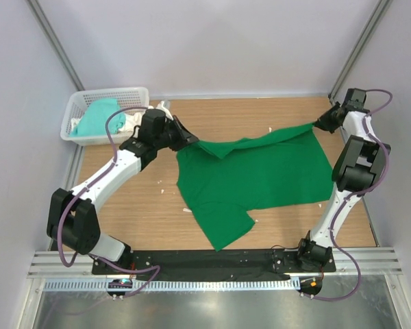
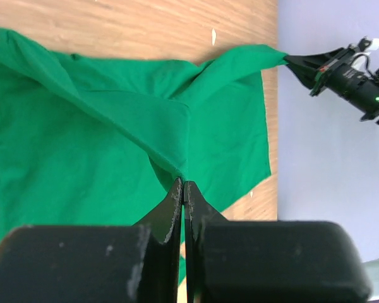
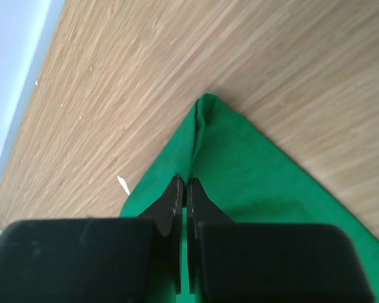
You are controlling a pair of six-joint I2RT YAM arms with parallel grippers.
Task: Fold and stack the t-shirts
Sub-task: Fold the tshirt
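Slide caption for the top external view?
Left pincer and right pincer stretch the green t-shirt by its far edge over the table; mint t-shirt lies in the basket.

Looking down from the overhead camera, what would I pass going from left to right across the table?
white basket → left gripper → green t-shirt, pinched at its far corners by both grippers → right gripper
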